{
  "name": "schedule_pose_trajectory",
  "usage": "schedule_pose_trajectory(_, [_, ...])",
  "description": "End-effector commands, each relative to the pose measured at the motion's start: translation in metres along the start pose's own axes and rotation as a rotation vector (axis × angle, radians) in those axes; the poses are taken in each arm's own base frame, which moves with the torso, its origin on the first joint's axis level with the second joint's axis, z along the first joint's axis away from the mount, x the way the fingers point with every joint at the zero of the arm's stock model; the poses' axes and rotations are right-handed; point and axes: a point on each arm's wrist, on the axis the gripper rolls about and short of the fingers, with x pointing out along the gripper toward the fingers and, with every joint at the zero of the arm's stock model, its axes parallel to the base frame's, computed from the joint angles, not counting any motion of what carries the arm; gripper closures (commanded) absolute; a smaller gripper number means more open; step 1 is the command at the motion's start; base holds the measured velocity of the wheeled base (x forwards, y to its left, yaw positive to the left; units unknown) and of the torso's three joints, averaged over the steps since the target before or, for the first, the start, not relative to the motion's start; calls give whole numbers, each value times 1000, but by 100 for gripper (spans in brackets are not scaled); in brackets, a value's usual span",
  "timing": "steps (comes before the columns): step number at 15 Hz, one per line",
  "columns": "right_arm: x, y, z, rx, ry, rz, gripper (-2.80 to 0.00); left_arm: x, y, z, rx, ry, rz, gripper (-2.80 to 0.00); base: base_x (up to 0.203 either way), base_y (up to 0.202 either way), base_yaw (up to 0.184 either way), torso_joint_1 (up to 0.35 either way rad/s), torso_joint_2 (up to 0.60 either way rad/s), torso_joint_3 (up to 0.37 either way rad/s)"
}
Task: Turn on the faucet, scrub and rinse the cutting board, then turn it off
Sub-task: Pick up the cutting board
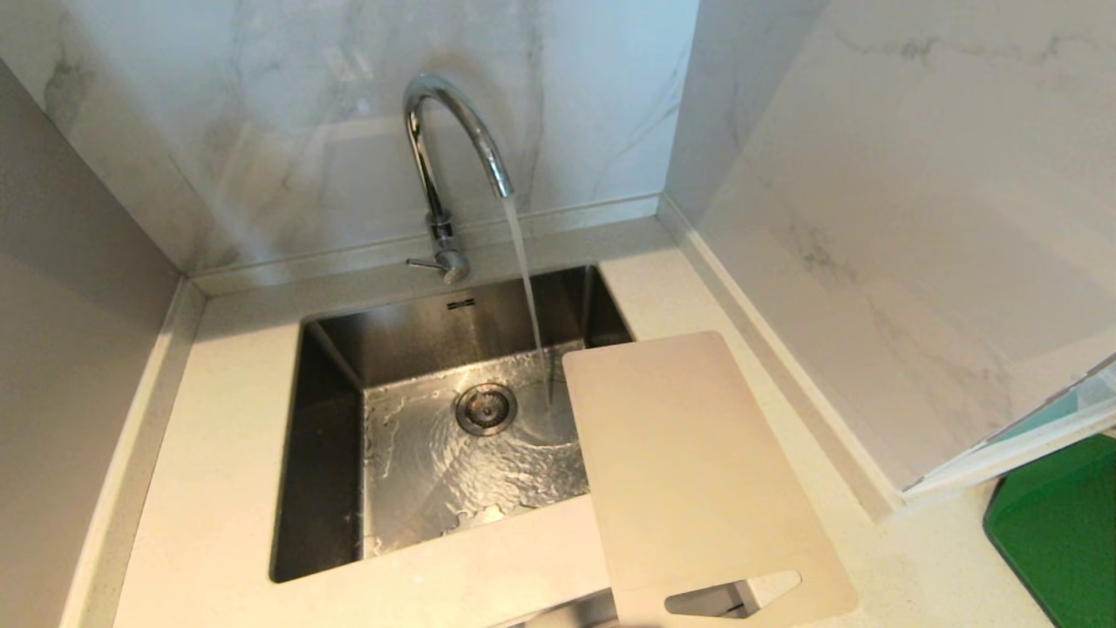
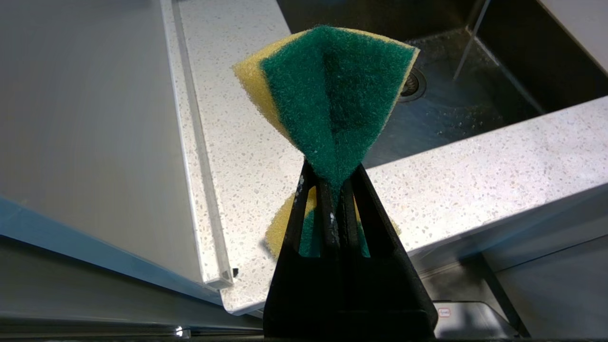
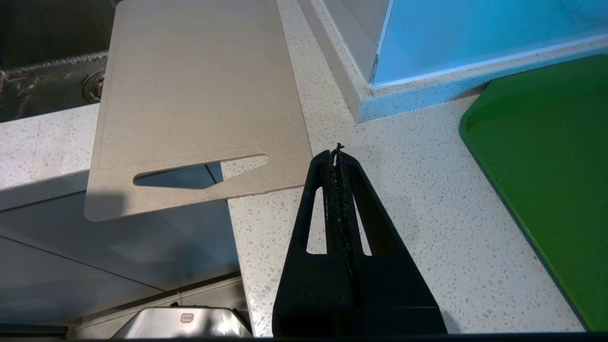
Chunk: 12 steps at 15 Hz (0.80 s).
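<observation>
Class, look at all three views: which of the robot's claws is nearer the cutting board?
Right, as far as the views show. The right claw sits shut beside the cutting board, near its handle slot. The left claw, gripping a sponge, is beyond the sink's other side.

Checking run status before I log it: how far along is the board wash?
Done: faucet is on, water running into the sink. In hand: left end effector is shut on a sponge, above the counter beside the sink. Right end effector is shut and empty, near the cutting board, which lies on the counter, overhanging the sink corner. Left: scrub, rinse, faucet off.
</observation>
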Motion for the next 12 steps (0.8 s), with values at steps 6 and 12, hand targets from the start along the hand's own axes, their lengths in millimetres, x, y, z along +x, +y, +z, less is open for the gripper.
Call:
schedule_pose_trajectory(6, [0,0,0,0,0,2,0,0,0,-1,2,2,1,0,0,0,0,0,0,0])
schedule_pose_trajectory(12, [0,0,0,0,-2,0,0,0,0,-1,2,2,0,0,0,0,0,0,0,0])
